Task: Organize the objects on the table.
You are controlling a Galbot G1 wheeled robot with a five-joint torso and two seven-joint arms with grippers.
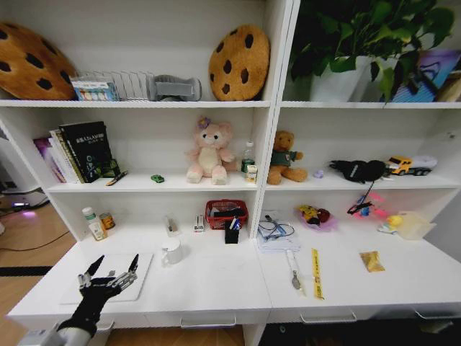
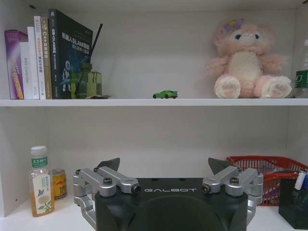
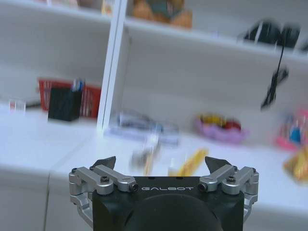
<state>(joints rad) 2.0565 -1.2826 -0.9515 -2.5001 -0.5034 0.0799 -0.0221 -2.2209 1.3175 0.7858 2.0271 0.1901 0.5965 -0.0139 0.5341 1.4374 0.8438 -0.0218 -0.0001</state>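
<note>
Two cookie cushions (image 1: 239,63), two plush toys (image 1: 209,151).

- Silver laptop (image 1: 108,277): closed, flat on the table (image 1: 216,285), near its front left edge.
- Green toy car (image 1: 157,178): upright on the shelf above the table, left of the pink plush (image 1: 209,151).

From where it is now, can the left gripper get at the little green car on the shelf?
Probably yes. The left gripper hangs open over the desk's left end, and the car sits alone near the shelf edge, nothing beside it. It needs to rise only a little, if at all.
</note>
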